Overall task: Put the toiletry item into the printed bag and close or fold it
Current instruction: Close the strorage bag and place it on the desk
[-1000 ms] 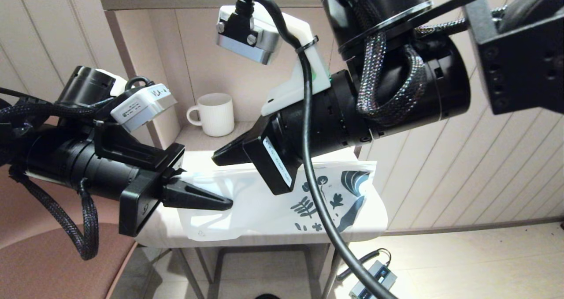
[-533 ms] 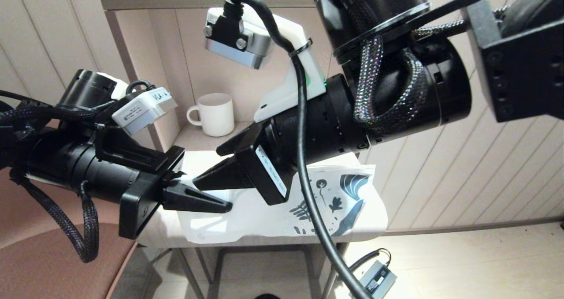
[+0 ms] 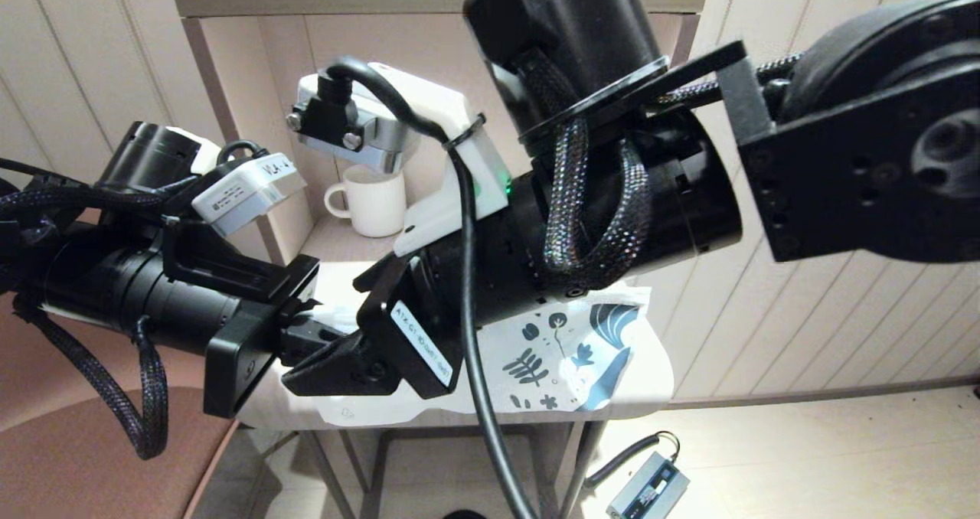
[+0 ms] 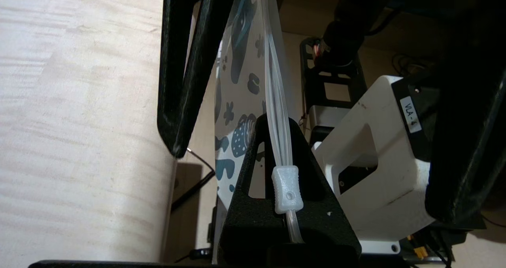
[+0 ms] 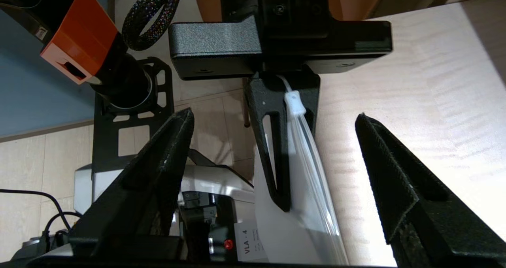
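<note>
Left claw [image 5: 282, 141] clamped on printed bag [image 3: 551, 350] zip edge, right claw [image 5: 272, 149] wide open around it

At a small pale table [image 3: 658, 366] in front of a panelled wall hangs the printed bag [image 3: 566, 350], held up on edge, its dark blue-teal leaf-and-flower end toward the right. The left gripper [image 3: 306, 335] reaches in from the left at the bag's left end; its fingers are mostly hidden behind the right gripper [image 3: 337, 366], which comes down from the upper right and crosses over the middle of the bag to that same end. A white ribbed mug [image 3: 371, 197] stands at the far side of the table, handle to the left. A reddish-brown seat [image 3: 69, 458] shows at the near left. On the floor below lies a small grey box [image 3: 647, 488] with a cable.
</note>
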`<state>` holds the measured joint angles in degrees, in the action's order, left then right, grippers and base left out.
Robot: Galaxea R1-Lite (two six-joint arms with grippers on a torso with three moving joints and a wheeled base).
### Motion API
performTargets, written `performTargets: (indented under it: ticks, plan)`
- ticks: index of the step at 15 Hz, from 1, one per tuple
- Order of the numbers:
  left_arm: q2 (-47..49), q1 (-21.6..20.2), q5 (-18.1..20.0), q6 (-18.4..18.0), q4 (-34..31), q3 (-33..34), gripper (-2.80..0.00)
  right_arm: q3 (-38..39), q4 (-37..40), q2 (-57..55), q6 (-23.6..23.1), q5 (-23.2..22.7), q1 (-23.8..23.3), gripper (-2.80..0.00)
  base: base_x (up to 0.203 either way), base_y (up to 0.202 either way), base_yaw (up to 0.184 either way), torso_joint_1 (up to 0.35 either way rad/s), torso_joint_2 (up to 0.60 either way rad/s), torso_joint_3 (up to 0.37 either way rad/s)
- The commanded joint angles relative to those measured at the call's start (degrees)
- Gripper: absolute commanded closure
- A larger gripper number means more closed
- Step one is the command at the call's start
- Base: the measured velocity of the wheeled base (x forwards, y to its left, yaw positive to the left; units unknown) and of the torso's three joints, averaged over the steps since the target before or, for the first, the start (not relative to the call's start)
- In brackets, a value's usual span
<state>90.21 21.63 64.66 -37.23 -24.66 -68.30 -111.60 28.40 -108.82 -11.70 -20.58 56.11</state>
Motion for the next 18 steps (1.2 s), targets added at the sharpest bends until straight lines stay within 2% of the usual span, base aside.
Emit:
performTargets:
  ticks: [1, 6, 18]
  plan:
    - [-0.08, -0.01, 0.3, -0.22, -0.12, 0.1, 0.0, -0.1, -1.06, -0.95, -0.01, 0.02, 0.22, -2.8, 0.0, 0.0, 0.0, 0.0, 0.0, 0.0]
    - [0.32, 0.43, 0.29, -0.25, -0.04, 0.1, 0.0, -0.19, -1.94, 0.01, 1.33, 0.27, -0.22, -2.8, 0.0, 0.0, 0.0, 0.0, 0.0, 0.0]
    - [0.15, 0.43, 0.2, -0.3, -0.04, 0.28, 0.0, -0.1, -1.56, -0.34, 1.24, 0.27, -0.48, -2.8, 0.0, 0.0, 0.0, 0.0, 0.0, 0.0]
